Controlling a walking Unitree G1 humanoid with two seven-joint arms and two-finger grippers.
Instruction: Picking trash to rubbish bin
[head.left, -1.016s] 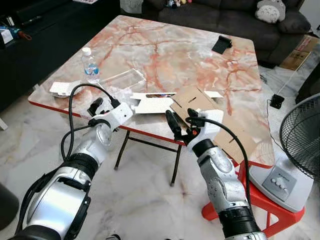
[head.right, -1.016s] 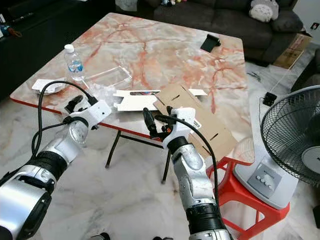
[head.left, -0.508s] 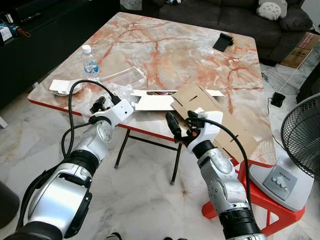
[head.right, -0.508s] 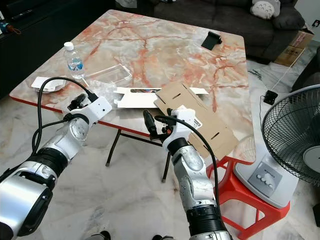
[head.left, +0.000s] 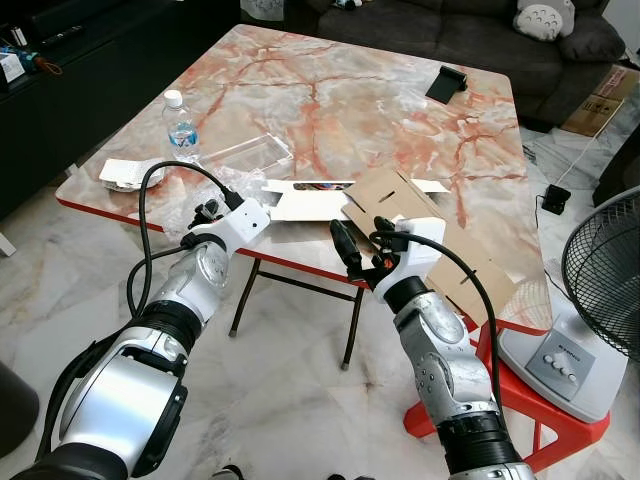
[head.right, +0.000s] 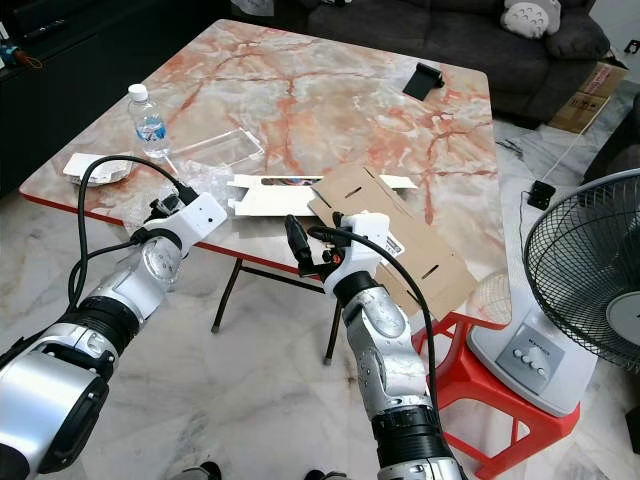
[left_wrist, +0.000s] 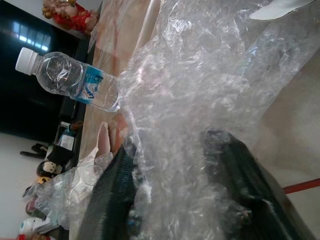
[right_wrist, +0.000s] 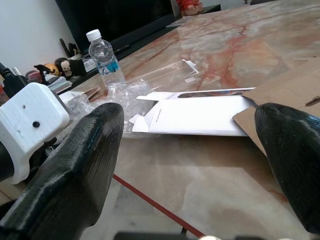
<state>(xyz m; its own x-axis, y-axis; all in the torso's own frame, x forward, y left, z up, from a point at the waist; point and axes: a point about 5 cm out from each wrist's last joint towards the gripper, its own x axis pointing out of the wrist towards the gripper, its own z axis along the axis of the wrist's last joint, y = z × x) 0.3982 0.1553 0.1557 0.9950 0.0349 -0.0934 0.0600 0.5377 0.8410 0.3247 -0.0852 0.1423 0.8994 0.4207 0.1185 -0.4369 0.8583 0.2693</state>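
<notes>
— Why is your left arm pushed in at the near edge of the table (head.left: 330, 120)?

— That's where the plastic wrap (left_wrist: 210, 90) lies, crumpled at the table's edge, so I've brought my left gripper (left_wrist: 185, 200) right into it. The wrist view has the film bunched between and over my two black fingers (left_wrist: 112, 195). They stand a little apart with wrap in the gap; I'd judge they are closing round it, but I can't tell whether they've clamped yet.

— And the right one?

— My right gripper (right_wrist: 195, 165) hangs off the table edge with its fingers spread wide and nothing between them, pointing at the white box (right_wrist: 200, 114). I read that as readiness for the next piece.

— What else counts as trash?

— The flattened brown cardboard (head.left: 400, 205) partly overlapping the white box, a clear plastic tray (head.left: 243, 157), a water bottle (head.left: 180, 123) standing upright, and something white and crumpled at the left corner (head.left: 125, 175).

— How will the wrap handle?

— Thin, glossy, wrinkled and nearly weightless. It should compress easily, though it may slip or drag neighbouring bits. The cardboard is stiff, flat and matte; the marble-patterned tabletop looks smooth and slick.
</notes>
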